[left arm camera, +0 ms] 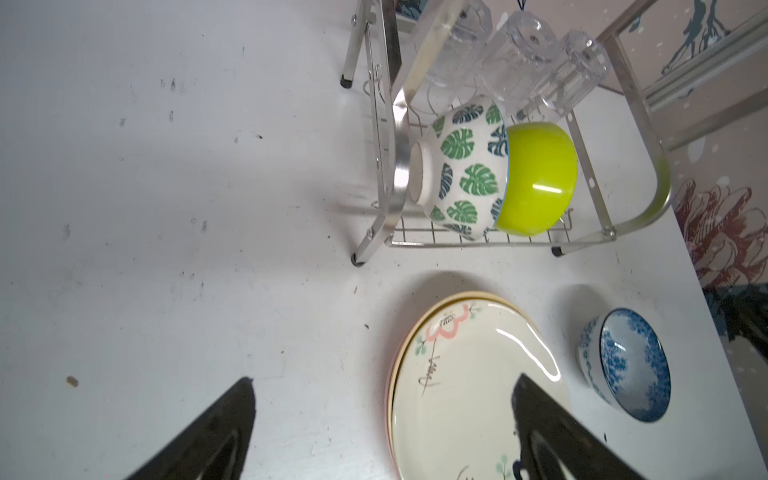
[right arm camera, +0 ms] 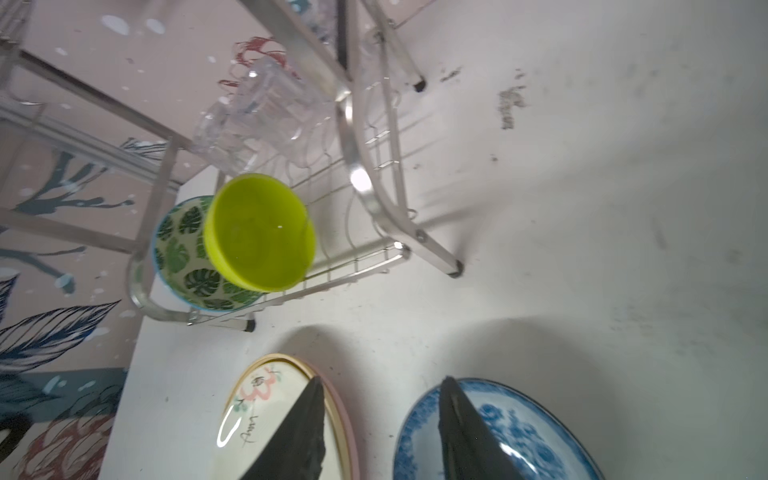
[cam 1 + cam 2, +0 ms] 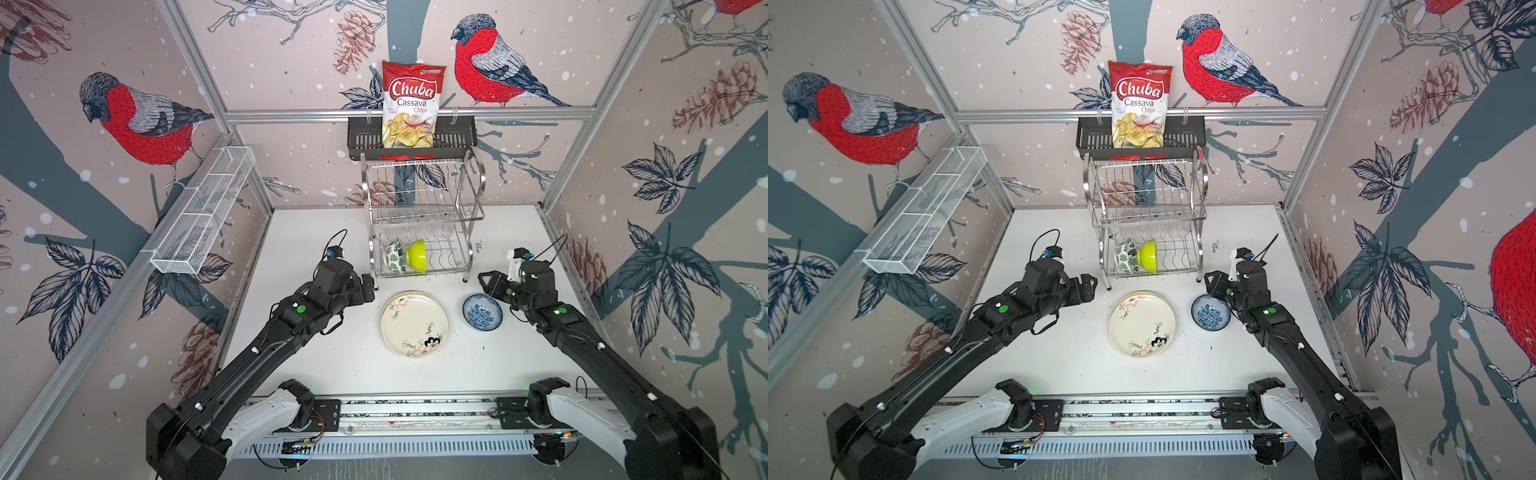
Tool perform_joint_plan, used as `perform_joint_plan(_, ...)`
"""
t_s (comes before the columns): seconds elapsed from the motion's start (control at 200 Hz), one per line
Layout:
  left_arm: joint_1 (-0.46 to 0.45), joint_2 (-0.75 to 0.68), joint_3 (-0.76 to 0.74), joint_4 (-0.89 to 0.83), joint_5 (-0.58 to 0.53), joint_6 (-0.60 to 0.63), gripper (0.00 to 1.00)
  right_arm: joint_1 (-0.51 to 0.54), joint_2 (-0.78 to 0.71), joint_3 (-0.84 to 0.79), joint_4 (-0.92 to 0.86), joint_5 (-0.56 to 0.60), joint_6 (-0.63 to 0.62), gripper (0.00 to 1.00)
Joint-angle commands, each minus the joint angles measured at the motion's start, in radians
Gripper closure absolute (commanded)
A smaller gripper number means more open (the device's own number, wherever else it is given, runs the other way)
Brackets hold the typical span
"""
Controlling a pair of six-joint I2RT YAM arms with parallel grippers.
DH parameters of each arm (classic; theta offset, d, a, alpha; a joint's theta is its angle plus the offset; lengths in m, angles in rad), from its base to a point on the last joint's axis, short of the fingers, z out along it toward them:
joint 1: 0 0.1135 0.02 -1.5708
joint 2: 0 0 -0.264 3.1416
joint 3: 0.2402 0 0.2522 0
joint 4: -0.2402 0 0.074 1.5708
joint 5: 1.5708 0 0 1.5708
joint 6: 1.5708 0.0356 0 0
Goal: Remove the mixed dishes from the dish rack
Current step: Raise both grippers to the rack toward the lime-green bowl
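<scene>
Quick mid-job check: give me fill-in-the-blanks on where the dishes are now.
The blue-patterned bowl stands upright on the ___.
The dish rack holds ___ bowls.
The cream floral plate lies on ___ of the plate stack.
The lime green bowl rests against the ___ bowl.
Missing: table; two; top; green-leaf.

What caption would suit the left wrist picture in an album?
Open fingers face the dish rack, two bowls and three glasses inside; stacked plates and a blue bowl on the table.
</scene>
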Motion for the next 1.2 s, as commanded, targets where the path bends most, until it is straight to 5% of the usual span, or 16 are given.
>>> perform_joint_plan(0.0, 0.061, 0.046, -0.009, 0.153, 0.1, 0.008, 0.09, 0.065, 0.031, -0.007, 0.26, -0.057, -0.047, 0.54)
perform_joint_plan(0.25, 0.141, 0.228, 0.014, 0.315, 0.255, 0.013, 0.16, 0.157, 0.221, 0.06, 0.48, -0.15, -0.154, 0.54)
perform_joint_plan(0.67, 0.144, 0.494, 0.174, 0.328, 0.184, 0.038, 0.3, 0.161, 0.635, 0.261, 0.637, -0.303, -0.166, 0.58)
perform_joint_plan(0.936, 0.144, 0.606, 0.271, 0.26, 0.175, 0.057, 0.64, 0.159, 0.778, 0.33, 0.688, -0.313, -0.146, 0.59)
perform_joint_plan(1.196, 0.144, 0.649, 0.289, 0.247, 0.172, 0.073, 0.84, 0.161, 0.874, 0.38, 0.746, -0.347, -0.104, 0.6)
